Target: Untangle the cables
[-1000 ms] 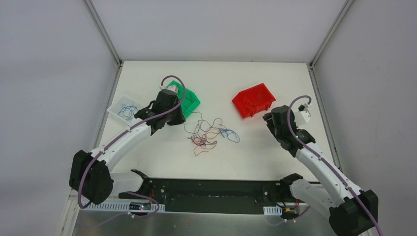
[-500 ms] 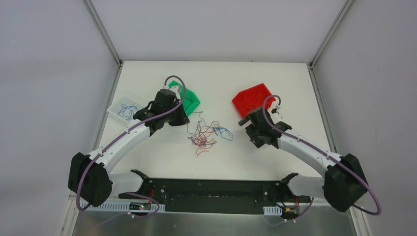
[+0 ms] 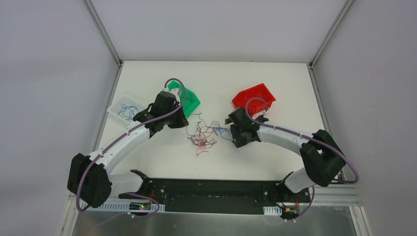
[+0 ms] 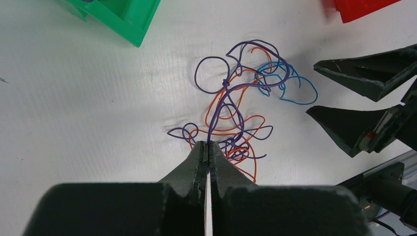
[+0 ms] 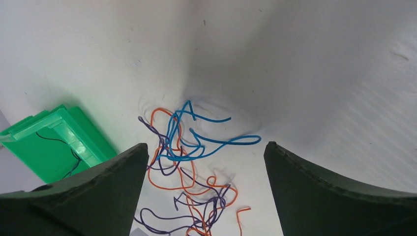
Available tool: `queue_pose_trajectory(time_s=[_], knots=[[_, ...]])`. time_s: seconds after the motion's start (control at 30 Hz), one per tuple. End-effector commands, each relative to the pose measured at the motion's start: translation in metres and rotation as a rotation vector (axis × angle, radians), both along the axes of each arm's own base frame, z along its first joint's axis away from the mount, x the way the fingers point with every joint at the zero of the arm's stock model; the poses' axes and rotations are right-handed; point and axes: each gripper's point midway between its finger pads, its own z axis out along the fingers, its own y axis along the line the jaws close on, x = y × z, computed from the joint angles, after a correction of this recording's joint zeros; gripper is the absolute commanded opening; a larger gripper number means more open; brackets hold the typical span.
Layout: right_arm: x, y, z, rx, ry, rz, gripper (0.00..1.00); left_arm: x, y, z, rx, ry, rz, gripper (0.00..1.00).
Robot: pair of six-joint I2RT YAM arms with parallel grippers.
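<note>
Since a second ago the right arm has swung over from the red bin (image 3: 253, 96). My right fingers (image 3: 231, 131) are now spread wide with nothing in them, just beside the blue loops of the cables (image 3: 205, 133) in the middle of the table (image 3: 216, 78). My left fingers (image 4: 208, 147) stay pinched shut on one purple strand, and the green bin (image 3: 191, 101) sits right behind that arm.

Cables (image 3: 206, 133) between left gripper (image 4: 208, 145) and right gripper (image 5: 205, 145); bins (image 3: 255, 96) seemingly behind.
</note>
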Motion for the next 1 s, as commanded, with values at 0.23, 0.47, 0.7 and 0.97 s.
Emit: queue_pose_trajectory(time_s=[0.23,0.47,0.7,0.97], knots=[[0.022,0.006,-0.032,0.063,0.073,-0.208,0.84,-0.003,0.004,0.007,-0.001,-0.050,-0.008,0.00],[0.021,-0.033,-0.057,0.046,0.120,-0.307,0.26,-0.006,0.009,0.009,-0.001,-0.068,0.002,0.00],[0.024,-0.071,-0.030,-0.043,-0.013,-0.300,0.00,-0.006,0.012,0.008,0.014,-0.076,0.014,0.00],[0.012,-0.156,0.023,-0.209,-0.190,-0.379,0.00,-0.002,0.033,0.007,0.071,-0.088,0.125,0.00]])
